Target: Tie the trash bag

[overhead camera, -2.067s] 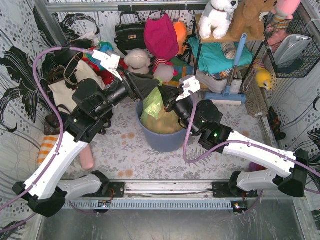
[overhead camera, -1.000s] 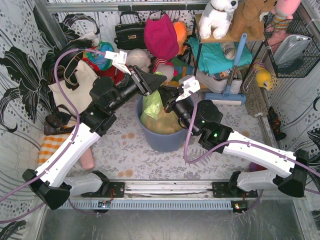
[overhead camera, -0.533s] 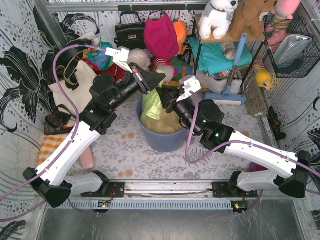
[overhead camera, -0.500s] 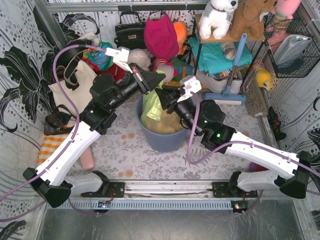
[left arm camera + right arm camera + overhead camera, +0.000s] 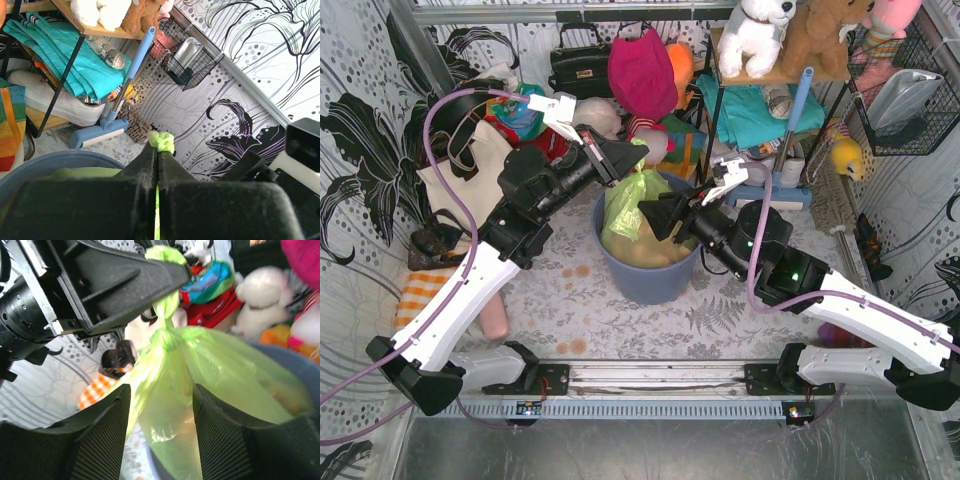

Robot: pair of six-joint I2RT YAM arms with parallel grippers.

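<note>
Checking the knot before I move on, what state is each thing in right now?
trash bag: neck knotted, sitting in the bin, tail pinched above the knot.
left gripper: shut on the bag's tail.
right gripper: open, fingers either side of the bag.
bin: upright, bag inside.

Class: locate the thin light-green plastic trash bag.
Top view, centre: the trash bag sits inside the round blue-grey bin, neck pinched by the left gripper.

1. A round blue-grey bin (image 5: 640, 285) stands mid-table.
2. A cream tote bag (image 5: 460, 175) slumps to its left.
3. Behind them sit a black handbag (image 5: 578, 68) and a magenta cloth (image 5: 642, 75).
4. A white plush toy (image 5: 757, 30) and a brown teddy (image 5: 820, 35) sit on a shelf (image 5: 752, 76).
5. A teal cloth (image 5: 745, 112) lies beneath the shelf.
</note>
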